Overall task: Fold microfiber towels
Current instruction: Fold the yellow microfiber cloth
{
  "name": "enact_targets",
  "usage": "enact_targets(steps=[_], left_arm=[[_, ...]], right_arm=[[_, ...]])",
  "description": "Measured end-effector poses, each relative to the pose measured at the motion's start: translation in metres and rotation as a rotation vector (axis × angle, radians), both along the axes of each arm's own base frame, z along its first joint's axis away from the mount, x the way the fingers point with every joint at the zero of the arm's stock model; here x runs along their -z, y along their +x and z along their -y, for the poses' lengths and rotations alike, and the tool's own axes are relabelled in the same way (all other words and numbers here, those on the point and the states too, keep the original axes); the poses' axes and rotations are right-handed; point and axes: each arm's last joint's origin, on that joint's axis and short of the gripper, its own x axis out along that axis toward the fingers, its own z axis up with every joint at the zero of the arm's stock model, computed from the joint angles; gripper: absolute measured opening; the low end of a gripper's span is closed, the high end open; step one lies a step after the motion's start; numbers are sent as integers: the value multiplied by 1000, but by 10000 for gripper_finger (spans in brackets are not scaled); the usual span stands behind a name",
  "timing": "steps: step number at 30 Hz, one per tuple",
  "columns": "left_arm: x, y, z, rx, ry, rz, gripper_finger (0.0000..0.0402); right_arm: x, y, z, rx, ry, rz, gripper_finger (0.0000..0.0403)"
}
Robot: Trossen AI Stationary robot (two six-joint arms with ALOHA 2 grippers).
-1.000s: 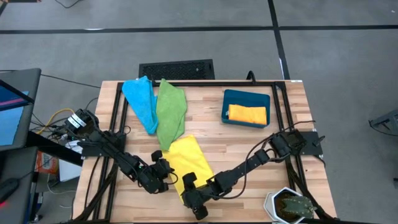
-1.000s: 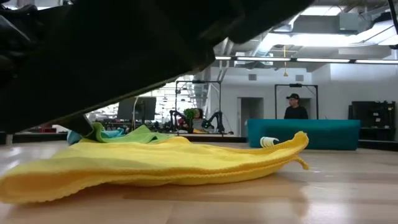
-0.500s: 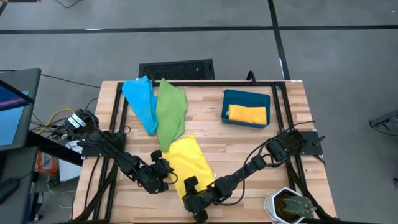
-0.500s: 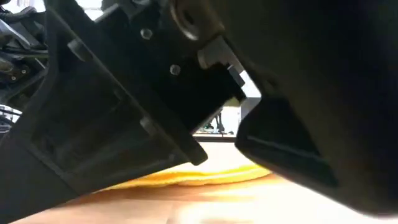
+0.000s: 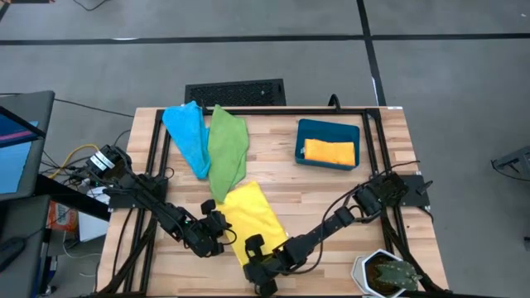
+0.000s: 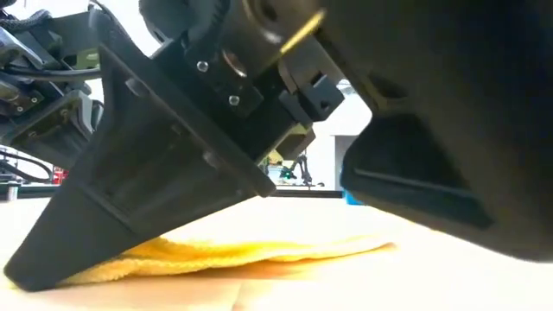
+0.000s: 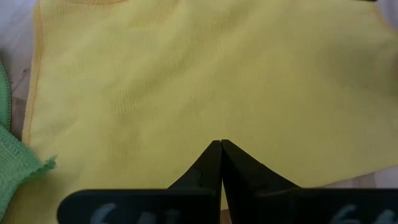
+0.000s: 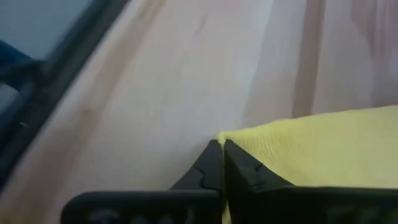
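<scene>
Yellow towel (image 5: 251,217): soft fine-weave microfiber, hemmed edges, roughly rectangular, lying flat at table (image 5: 331,186) front centre, one end touching green towel (image 5: 226,149). Left gripper (image 5: 225,233) shut and empty above yellow towel's left edge. Right gripper (image 5: 252,248) pinches near corner; earlier its jaws stood wide. Low view mostly blocked by dark gripper body. Blue towel (image 5: 187,134) beside green. Orange towel (image 5: 330,151) folded in bin (image 5: 328,127).

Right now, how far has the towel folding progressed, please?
Done: one orange towel lies folded in the teal bin. In hand: the yellow towel lies flat; the right gripper is shut on its corner, the left gripper is shut and empty above its edge. Left: the blue towel and green towel lie unfolded behind.
</scene>
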Motion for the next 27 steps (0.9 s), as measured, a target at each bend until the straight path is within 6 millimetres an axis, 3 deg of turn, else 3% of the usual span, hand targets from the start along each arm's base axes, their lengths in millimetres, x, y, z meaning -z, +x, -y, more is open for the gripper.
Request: enact_targets(steps=[3,7,14,18,22,24,27], left_arm=[[0,0,0,0,0,0,0],[0,0,0,-1,0,1,0],[-1,0,-2,-1,23,-1,0],[-29,5,-6,-27,-23,72,0],[-60,-1,2,-151,-172,273,0],[-56,-12,13,-215,-237,337,0],[-32,-21,32,-294,-292,374,0]], right_arm=[[-9,5,3,-20,-50,-26,30],[-24,14,10,-62,-108,-29,16],[-44,21,26,-84,-93,-148,18],[-52,20,19,-124,-84,-137,20],[-52,16,14,-138,-87,-152,13],[-52,16,13,-138,-86,-150,16],[-52,16,13,-138,-83,-144,22]])
